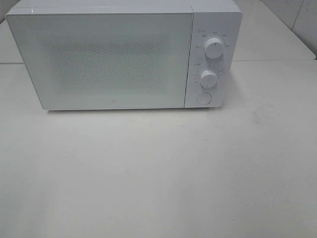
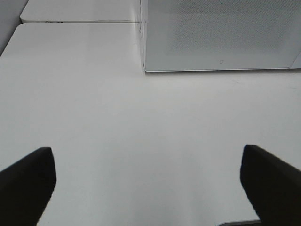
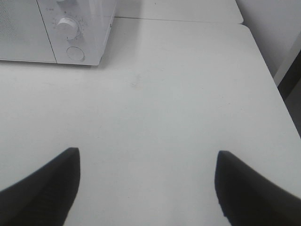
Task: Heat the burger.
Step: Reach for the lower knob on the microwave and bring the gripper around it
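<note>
The burger is out of view in every frame. A white microwave [image 1: 114, 57] stands at the back of the white table [image 1: 158, 168], its frosted door [image 1: 101, 59] shut. Neither arm shows in the exterior high view. My left gripper [image 2: 148, 176] hangs open over bare table, short of the microwave's [image 2: 221, 35] front left corner, nothing between its black fingers [image 2: 28, 183]. My right gripper [image 3: 148, 183] is also open and empty above the table, with the microwave's control panel [image 3: 70, 33] farther off.
The microwave's right panel carries two round knobs [image 1: 214, 48] [image 1: 208, 79] and a round button [image 1: 203, 97]. A seam between table sections runs behind it [image 1: 277, 60]. In the right wrist view the table's side edge [image 3: 275, 77] borders a dark gap.
</note>
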